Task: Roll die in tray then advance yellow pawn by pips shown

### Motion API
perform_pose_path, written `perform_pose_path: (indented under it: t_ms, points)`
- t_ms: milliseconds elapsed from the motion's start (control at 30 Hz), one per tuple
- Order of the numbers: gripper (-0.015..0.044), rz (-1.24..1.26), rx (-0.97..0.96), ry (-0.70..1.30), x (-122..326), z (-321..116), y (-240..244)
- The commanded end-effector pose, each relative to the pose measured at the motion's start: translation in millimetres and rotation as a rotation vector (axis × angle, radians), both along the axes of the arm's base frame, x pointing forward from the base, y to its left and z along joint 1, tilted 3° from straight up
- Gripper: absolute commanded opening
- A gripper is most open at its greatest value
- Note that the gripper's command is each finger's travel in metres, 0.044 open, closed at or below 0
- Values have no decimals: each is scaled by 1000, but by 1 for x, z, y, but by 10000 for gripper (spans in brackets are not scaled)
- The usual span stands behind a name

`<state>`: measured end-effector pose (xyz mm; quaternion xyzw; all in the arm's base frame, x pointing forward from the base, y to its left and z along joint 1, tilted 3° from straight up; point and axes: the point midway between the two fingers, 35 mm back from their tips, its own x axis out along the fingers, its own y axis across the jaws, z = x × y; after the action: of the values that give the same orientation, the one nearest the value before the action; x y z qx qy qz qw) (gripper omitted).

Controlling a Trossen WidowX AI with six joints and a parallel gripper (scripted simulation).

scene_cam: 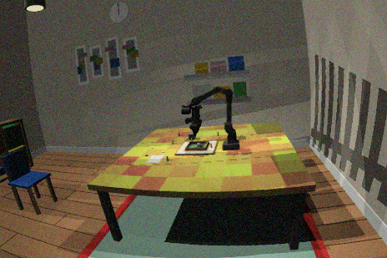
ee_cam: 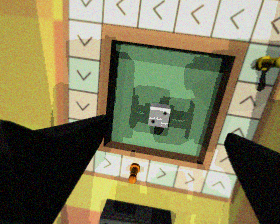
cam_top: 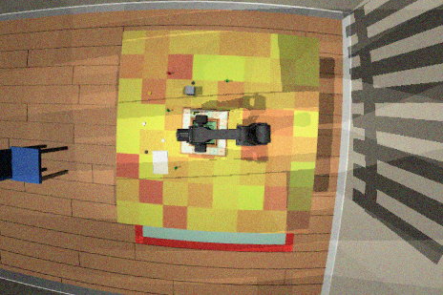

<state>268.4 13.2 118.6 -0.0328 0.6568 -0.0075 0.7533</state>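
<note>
My black pincer (scene_cam: 192,136) (ee_cam: 165,129) apart, empty; yellow pawn (ee_cam: 271,62) beyond right-hand finger in wrist view, outside green-floored tray (ee_cam: 107,95).

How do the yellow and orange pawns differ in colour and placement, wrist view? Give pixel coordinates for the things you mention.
- Colour: the yellow pawn (ee_cam: 269,62) is bright yellow; the orange pawn (ee_cam: 134,171) is orange.
- Place: the yellow pawn is on the right-hand column, the orange pawn on the bottom row.
- Arrows: the yellow pawn's column points mostly up, the orange pawn's row mostly right.
Shared: both are on the arrow track, outside the tray (ee_cam: 106,85).
</note>
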Motion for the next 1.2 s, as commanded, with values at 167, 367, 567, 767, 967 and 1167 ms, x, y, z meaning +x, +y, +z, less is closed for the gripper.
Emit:
perform_pose_path:
  t_ms: [167, 367, 567, 767, 967, 1167]
  points:
    - [335, -74, 1, 19, 25, -2, -26]
    - [200, -253, 14, 64, 72, -19, -106]
    - [200, -272, 16, 68, 75, -22, -115]
    - [200, -272, 16, 68, 73, -23, -115]
    - [200, -272, 16, 68, 74, -37, -115]
    - [200, -272, 16, 68, 75, -43, -116]
